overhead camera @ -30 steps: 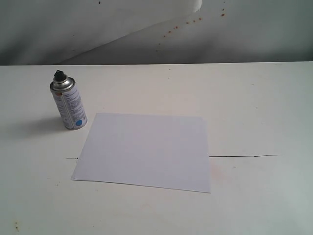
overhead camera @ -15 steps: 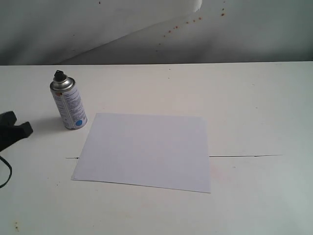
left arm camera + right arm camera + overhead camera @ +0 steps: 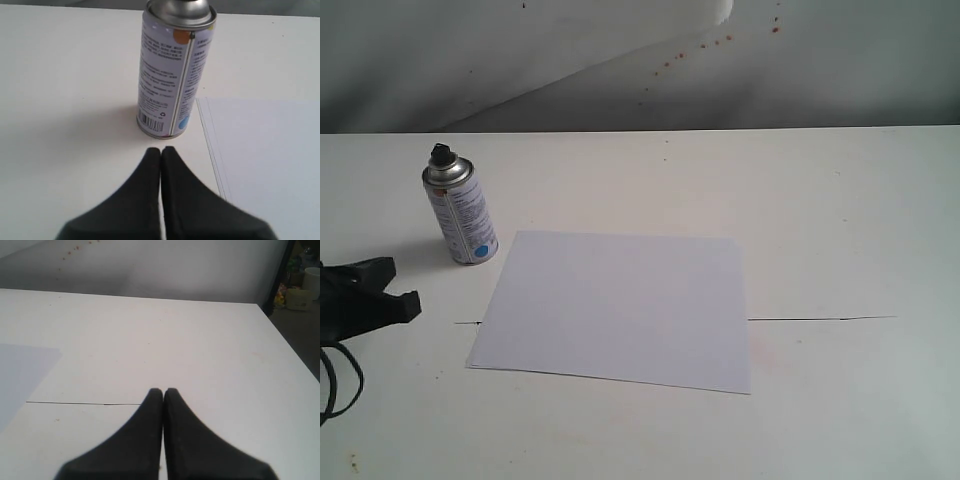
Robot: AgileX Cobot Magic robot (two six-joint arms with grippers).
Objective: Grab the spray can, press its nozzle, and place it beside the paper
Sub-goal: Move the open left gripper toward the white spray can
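Just off the paper [image 3: 620, 305] edge, the spray can [image 3: 462, 215] stands upright.

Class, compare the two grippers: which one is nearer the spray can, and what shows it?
The left gripper: shut, it points at the spray can standing just ahead. The right gripper faces only table and a corner of the paper, no can.

Spray can [image 3: 172, 75] label [image 3: 160, 70]: columns of small print, too blurry to read. Barcode [image 3: 150, 121] near the base, possibly a recycling mark beside it. Brand unreadable.
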